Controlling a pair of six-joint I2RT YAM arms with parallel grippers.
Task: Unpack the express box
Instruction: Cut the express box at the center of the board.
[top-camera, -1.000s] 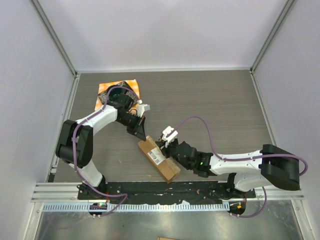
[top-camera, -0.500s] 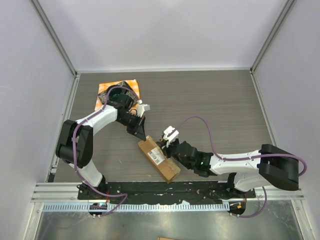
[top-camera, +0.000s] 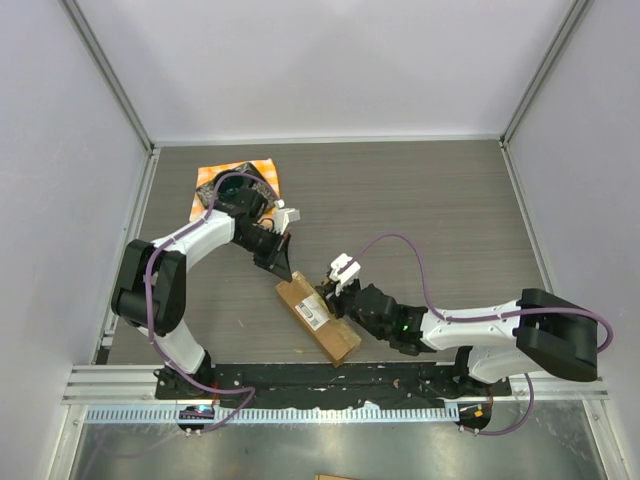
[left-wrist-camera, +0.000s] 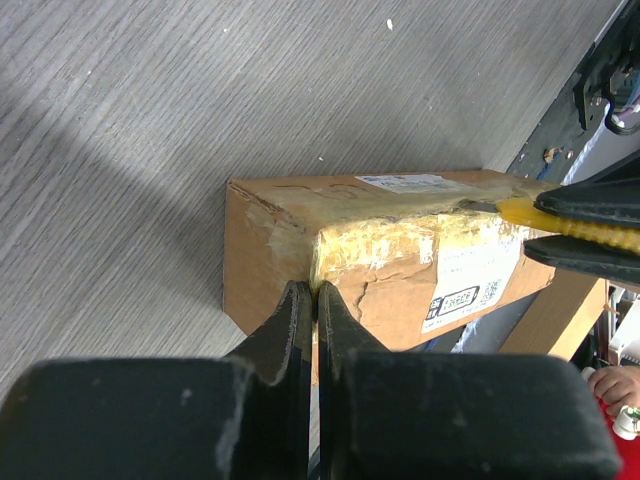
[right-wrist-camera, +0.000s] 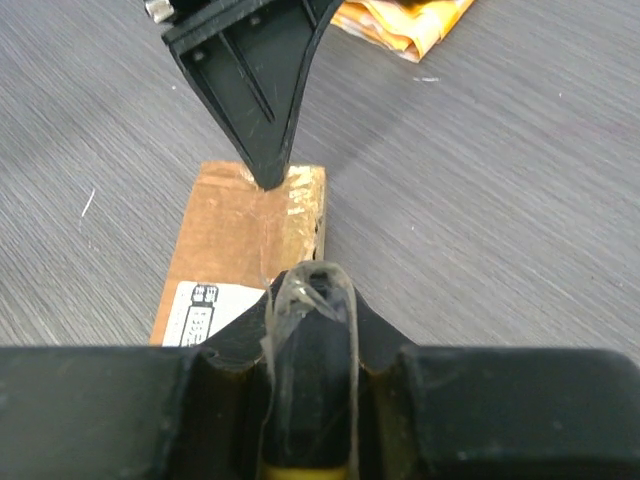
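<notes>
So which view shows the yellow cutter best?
Left wrist: the yellow cutter shows side-on, its tip on the taped express box. Right wrist sees only its back end; in top external it is too small to tell.

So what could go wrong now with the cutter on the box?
The shut left hand pins the express box only at its far end, so the box might swivel or slide under the cut. The yellow cutter in the right hand points along the tape toward the left hand and could run into it.
</notes>
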